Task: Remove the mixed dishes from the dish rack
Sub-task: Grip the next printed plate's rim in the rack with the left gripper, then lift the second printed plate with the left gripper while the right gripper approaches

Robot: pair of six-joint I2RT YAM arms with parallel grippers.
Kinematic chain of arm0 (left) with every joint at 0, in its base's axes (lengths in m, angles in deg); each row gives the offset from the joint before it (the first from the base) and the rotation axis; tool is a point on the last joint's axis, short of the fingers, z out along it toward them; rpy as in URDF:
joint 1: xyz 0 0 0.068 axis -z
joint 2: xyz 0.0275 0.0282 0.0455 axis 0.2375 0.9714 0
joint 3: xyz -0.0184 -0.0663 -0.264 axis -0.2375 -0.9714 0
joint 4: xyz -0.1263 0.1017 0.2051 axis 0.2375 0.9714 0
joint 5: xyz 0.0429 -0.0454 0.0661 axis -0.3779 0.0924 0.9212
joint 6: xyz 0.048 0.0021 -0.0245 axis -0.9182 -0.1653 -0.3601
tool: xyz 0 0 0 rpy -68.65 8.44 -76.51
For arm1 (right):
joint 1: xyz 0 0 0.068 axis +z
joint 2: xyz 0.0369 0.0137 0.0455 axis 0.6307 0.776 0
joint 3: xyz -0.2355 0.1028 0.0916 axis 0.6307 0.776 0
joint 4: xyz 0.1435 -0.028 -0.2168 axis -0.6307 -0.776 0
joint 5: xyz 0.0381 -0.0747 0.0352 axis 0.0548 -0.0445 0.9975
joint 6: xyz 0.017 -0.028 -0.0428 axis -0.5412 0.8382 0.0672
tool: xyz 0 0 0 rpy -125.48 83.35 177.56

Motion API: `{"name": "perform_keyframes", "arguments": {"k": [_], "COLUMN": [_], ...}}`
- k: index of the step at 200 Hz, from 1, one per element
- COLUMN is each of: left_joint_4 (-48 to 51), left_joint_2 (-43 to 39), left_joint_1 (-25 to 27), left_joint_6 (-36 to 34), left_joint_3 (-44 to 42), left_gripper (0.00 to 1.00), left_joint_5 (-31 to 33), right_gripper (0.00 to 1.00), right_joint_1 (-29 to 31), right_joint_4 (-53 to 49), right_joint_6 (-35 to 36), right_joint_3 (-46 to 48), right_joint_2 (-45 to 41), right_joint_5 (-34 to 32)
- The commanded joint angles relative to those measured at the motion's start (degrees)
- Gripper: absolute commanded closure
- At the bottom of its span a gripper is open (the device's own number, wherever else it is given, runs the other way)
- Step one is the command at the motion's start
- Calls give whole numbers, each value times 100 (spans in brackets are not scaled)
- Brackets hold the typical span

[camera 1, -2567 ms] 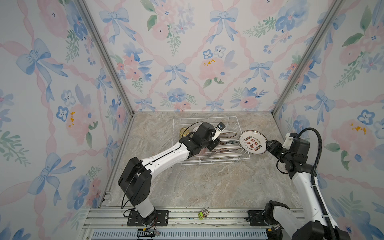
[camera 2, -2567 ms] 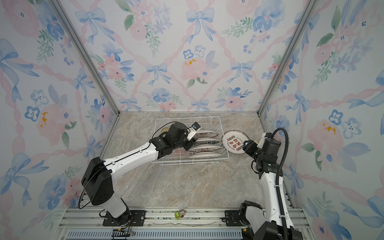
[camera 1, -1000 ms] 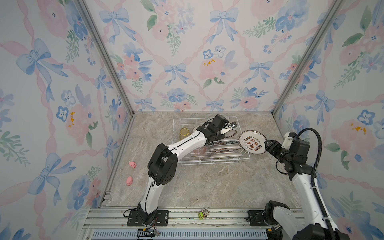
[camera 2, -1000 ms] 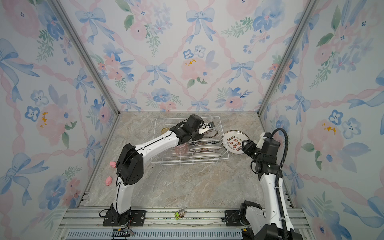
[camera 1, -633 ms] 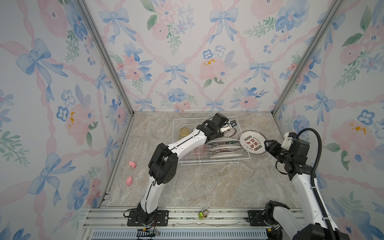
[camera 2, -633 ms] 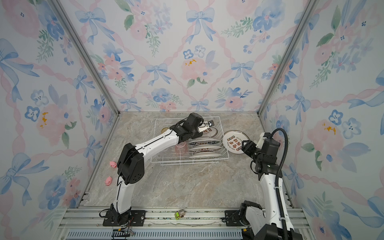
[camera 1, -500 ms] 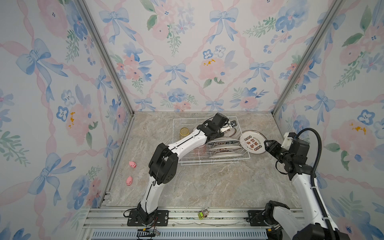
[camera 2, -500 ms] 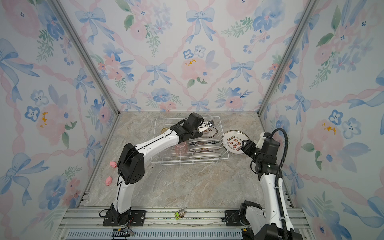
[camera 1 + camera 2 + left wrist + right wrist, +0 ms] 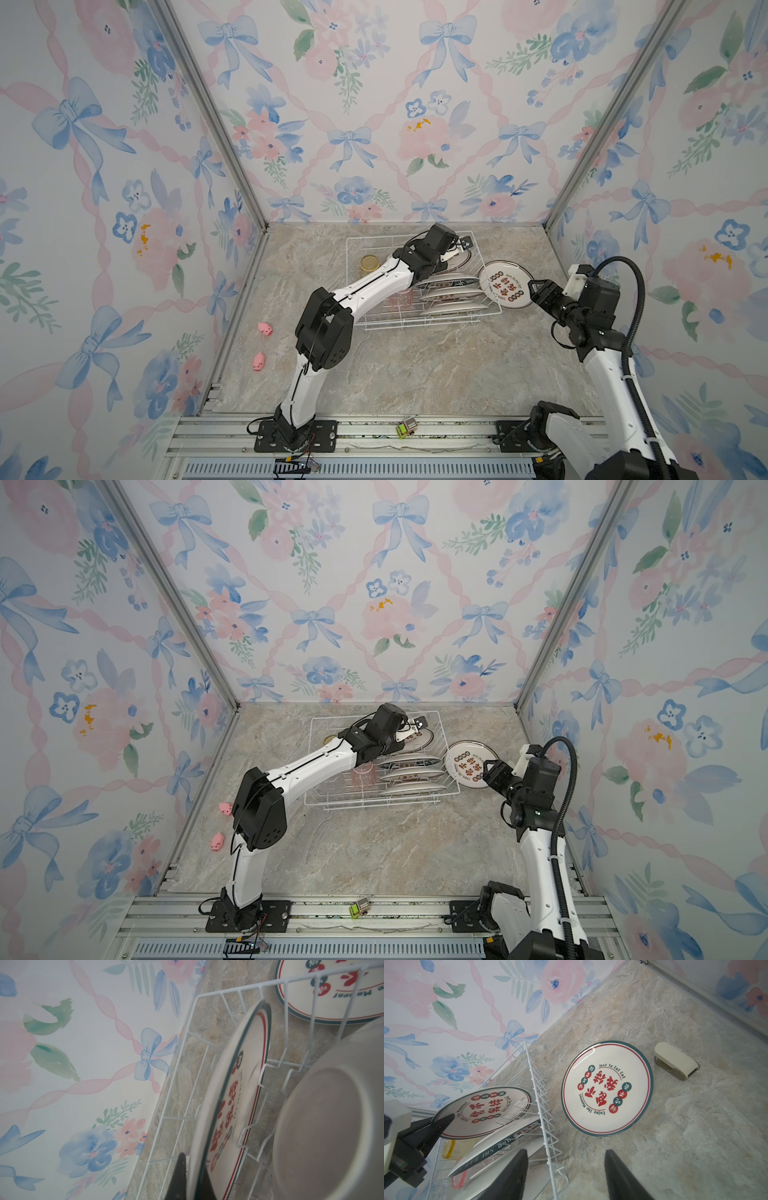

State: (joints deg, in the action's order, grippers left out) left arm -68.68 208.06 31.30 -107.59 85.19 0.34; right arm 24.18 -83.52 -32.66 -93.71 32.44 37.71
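The dish rack (image 9: 428,323) (image 9: 374,803) stands at the back of the table and holds four plates on edge in its right half. Three of them (image 9: 451,294) lean in a row, and the rear plate (image 9: 462,259) (image 9: 420,738) (image 9: 234,1093) stands behind them. A yellow tumbler (image 9: 369,264) sits in the rack's back left part, and a pink tumbler (image 9: 365,777) sits nearer the front. The left gripper (image 9: 454,252) (image 9: 409,732) (image 9: 192,1163) is clamped on the rim of the rear plate, one finger on each face. A second ago its fingers stood slightly apart at that same rim, and earlier still the arm lay lower over the middle of the rack. A fifth plate (image 9: 505,284) (image 9: 471,764) (image 9: 607,1088) lies face up on the table just beside the rack's right wall, where it lay before. The right gripper (image 9: 537,292) (image 9: 493,771) (image 9: 566,1152) hangs near it with its fingers apart and empty, unmoved. The left arm stretches across the rack and hides part of the tumblers. Two pink toys (image 9: 264,328) (image 9: 258,361) lie by the left wall, and a small green toy (image 9: 406,428) sits on the front rail. A cream stapler-shaped object (image 9: 675,1061) lies just beyond the loose plate.
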Motion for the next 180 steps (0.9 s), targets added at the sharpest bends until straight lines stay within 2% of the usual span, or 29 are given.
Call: {"name": "perform_keyframes", "arguments": {"k": [1, 44, 88, 109, 142, 180], "left_joint_4": [-565, -542, -418, -278, -282, -326], "left_joint_2": [-559, -1016, -1951, -2504, -3187, -3433], "left_joint_1": [-48, -45, -86, -311, -1012, -1146], "left_joint_6": [347, 712, 1325, 2066, 3471, 4212], "left_joint_3": [257, 242, -123, -398, -1060, -1691], "left_gripper": [100, 100, 100, 100, 100, 100], "left_joint_5": [328, 326, 45, -841, -2910, -4040], "right_gripper": [39, 39, 41, 42, 42, 40], "right_joint_1": [30, 68, 151, 273, 601, 1178], "right_joint_4": [118, 268, 1147, 1653, 2894, 3590], "right_joint_6": [-63, -36, -113, -184, -622, -905], "right_joint_3": [60, 58, 222, 268, 445, 413], "right_joint_2": [-80, -121, -274, -261, -282, -279], "right_joint_5": [95, 320, 1253, 1854, 2941, 3432]}}
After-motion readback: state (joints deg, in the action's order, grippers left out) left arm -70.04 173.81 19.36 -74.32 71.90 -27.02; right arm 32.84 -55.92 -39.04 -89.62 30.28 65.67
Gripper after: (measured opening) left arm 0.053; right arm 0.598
